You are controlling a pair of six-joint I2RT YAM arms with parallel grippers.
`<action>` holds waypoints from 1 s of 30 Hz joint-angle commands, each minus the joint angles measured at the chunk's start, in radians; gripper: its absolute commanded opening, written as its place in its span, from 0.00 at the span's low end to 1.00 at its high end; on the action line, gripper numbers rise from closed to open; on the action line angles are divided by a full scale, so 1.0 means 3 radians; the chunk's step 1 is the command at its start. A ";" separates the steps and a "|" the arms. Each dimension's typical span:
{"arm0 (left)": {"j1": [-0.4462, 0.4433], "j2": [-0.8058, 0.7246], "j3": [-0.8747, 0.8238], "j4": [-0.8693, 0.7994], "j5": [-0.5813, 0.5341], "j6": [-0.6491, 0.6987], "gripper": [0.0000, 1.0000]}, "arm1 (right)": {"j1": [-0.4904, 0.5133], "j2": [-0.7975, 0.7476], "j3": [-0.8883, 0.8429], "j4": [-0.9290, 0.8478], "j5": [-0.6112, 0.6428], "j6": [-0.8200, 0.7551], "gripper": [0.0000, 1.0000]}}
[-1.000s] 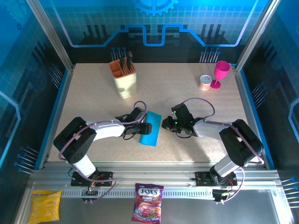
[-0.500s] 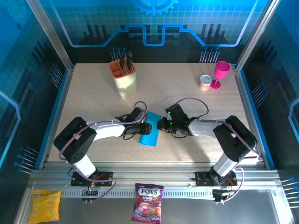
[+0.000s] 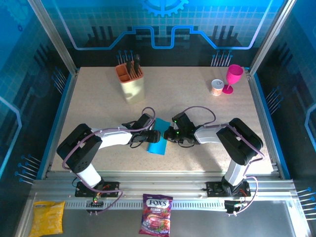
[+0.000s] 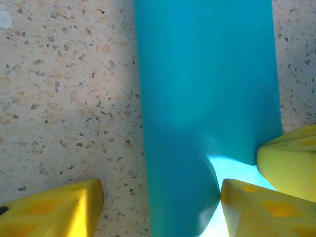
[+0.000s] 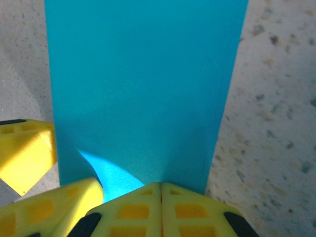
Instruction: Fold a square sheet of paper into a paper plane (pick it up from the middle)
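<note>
Blue paper (image 3: 158,147) sits under our spread left claw (image 4: 160,210). Our right claw (image 5: 160,197) is pressed together at the paper's edge.

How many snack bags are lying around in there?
2. A yellow bag lies at the near left corner, and a purple Fox's bag lies in the middle of the near edge. I see no others, though some may be out of frame.

Smooth, faintly glossy paper sheet (image 4: 207,89) on speckled matt tabletop (image 4: 64,98).
</note>
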 commanded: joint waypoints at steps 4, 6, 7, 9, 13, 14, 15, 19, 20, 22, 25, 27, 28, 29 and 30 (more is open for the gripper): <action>0.0019 -0.0109 0.0111 -0.0125 0.0177 -0.0047 0.69 | 0.0037 0.0156 -0.0083 0.0017 -0.0006 0.0112 0.03; 0.0049 -0.0246 0.0137 -0.0173 0.0212 -0.0121 0.72 | 0.0040 0.0170 -0.0129 0.0052 0.0005 0.0138 0.02; 0.0064 -0.0321 0.0142 -0.0185 0.0223 -0.0164 0.73 | 0.0040 0.0176 -0.0144 0.0064 0.0004 0.0142 0.02; 0.0105 -0.0464 0.0149 -0.0192 0.0285 -0.0239 0.74 | 0.0040 0.0191 -0.0161 0.0075 0.0004 0.0150 0.01; 0.0132 -0.0623 0.0178 -0.0173 0.0461 -0.0295 0.69 | 0.0047 0.0212 -0.0176 0.0086 0.0002 0.0144 0.01; 0.0134 -0.0628 0.0179 -0.0155 0.0527 -0.0287 0.63 | 0.0045 0.0214 -0.0175 0.0086 -0.0011 0.0139 0.01; 0.0134 -0.0622 0.0188 -0.0133 0.0590 -0.0283 0.58 | 0.0046 0.0217 -0.0181 0.0084 0.0004 0.0137 0.01; 0.0134 -0.0534 0.0185 -0.0028 0.0805 -0.0275 0.33 | 0.0051 0.0243 -0.0169 0.0084 0.0001 0.0135 0.01; 0.0134 -0.0507 0.0180 -0.0004 0.0836 -0.0274 0.29 | 0.0053 0.0255 -0.0168 0.0090 -0.0005 0.0129 0.01; 0.0135 -0.0439 0.0183 0.0018 0.0883 -0.0280 0.25 | 0.0056 0.0277 -0.0149 0.0086 -0.0017 0.0127 0.01; 0.0136 -0.0360 0.0171 0.0048 0.0920 -0.0269 0.24 | 0.0061 0.0308 -0.0129 0.0087 -0.0021 0.0118 0.00; 0.0144 -0.0310 0.0168 0.0068 0.0921 -0.0268 0.23 | 0.0066 0.0320 -0.0121 0.0084 -0.0031 0.0111 0.00; 0.0152 -0.0287 0.0164 0.0070 0.0932 -0.0269 0.22 | 0.0066 0.0324 -0.0118 0.0083 -0.0031 0.0113 0.00; 0.0154 -0.0270 0.0155 0.0079 0.0932 -0.0260 0.21 | 0.0063 0.0327 -0.0114 0.0083 -0.0031 0.0113 0.00; 0.0160 -0.0252 0.0158 0.0079 0.0918 -0.0254 0.20 | 0.0066 0.0326 -0.0113 0.0083 -0.0027 0.0112 0.00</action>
